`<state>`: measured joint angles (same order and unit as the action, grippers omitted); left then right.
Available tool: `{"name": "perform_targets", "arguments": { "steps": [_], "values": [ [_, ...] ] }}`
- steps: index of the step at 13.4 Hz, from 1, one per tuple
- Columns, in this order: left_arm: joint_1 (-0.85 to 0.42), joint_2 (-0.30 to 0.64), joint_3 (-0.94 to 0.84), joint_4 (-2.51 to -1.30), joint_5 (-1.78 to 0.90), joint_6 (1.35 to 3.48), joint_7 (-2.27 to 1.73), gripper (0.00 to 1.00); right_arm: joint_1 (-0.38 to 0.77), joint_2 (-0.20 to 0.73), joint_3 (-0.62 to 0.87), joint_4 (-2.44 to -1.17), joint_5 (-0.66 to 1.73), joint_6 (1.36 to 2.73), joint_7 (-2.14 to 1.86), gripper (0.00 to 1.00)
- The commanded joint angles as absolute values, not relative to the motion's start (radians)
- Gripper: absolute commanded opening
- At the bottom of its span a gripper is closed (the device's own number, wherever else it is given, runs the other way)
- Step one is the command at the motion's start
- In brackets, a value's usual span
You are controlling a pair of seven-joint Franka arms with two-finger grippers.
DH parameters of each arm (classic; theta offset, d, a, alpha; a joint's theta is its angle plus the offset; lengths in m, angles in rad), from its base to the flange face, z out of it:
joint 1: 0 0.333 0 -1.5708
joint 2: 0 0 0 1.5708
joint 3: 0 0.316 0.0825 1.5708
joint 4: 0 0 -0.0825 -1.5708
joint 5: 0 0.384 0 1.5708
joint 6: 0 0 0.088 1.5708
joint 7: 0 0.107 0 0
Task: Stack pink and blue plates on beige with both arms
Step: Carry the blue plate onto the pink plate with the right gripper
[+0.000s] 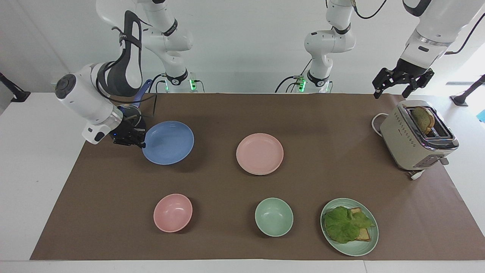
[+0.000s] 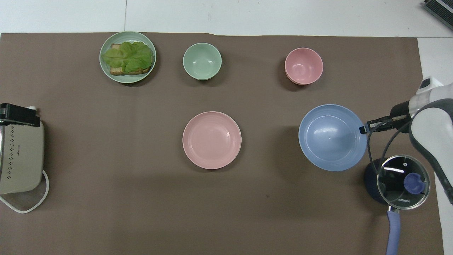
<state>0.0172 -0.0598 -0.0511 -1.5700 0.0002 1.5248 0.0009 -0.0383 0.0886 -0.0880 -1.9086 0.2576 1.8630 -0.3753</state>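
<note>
My right gripper (image 1: 141,142) (image 2: 363,129) is shut on the rim of the blue plate (image 1: 168,143) (image 2: 332,137). It holds the plate roughly level, a little above the brown mat, with its shadow beneath it. The pink plate (image 1: 259,153) (image 2: 211,140) lies flat on the mat at mid-table, apart from both grippers. My left gripper (image 1: 392,90) hangs open and empty in the air over the toaster's end. The beige plate is out of view.
A toaster (image 1: 416,136) holding a bread slice stands at the left arm's end. A lidded pot (image 2: 403,182) sits close to the right arm. Farther from the robots are a pink bowl (image 1: 172,212), a green bowl (image 1: 273,217) and a green plate (image 1: 363,248) with lettuce on toast.
</note>
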Motion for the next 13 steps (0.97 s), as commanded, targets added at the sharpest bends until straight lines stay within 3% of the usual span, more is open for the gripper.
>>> {"name": "perform_targets", "arguments": {
  "steps": [1,8,13],
  "values": [
    [0.031,-0.071,-0.058,-1.583,-0.009,1.523,0.005,1.00,0.027,0.081,-0.080,-1.924,0.287,1.873,-0.264,0.00],
    [0.031,-0.071,-0.058,-1.583,-0.009,1.522,0.005,1.00,0.378,0.123,-0.078,-1.944,0.276,2.080,0.271,0.00],
    [0.031,-0.071,-0.058,-1.583,-0.009,1.523,0.005,1.00,0.509,0.186,-0.078,-1.944,0.278,2.200,0.446,0.00]
  ]
}}
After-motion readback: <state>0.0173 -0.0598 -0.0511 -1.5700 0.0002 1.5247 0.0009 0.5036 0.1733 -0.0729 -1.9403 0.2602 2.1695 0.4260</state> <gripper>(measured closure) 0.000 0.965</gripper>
